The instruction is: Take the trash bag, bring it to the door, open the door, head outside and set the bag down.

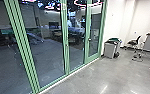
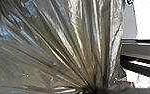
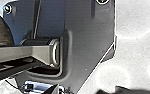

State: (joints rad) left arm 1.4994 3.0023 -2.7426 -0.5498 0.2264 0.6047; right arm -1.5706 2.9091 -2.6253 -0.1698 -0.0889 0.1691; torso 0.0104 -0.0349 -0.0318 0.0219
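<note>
— Doing what with the left hand (image 2: 98, 89)?
— Gripping the trash bag (image 2: 73, 50), pinched tight into fanned folds.
— And near that wrist?
— Notice part of the robot's jointed bar (image 2: 141, 48), just beside the bag in the left wrist view.
— Angled how, at the right wrist?
— Downward, facing the robot's wide dark plate (image 3: 86, 37) and, in front of it, a pale bar section (image 3: 38, 53) with a rounded end.

- Lettering, labels, brands, numbers and signs: none legible in the head view, the left wrist view or the right wrist view.
</note>
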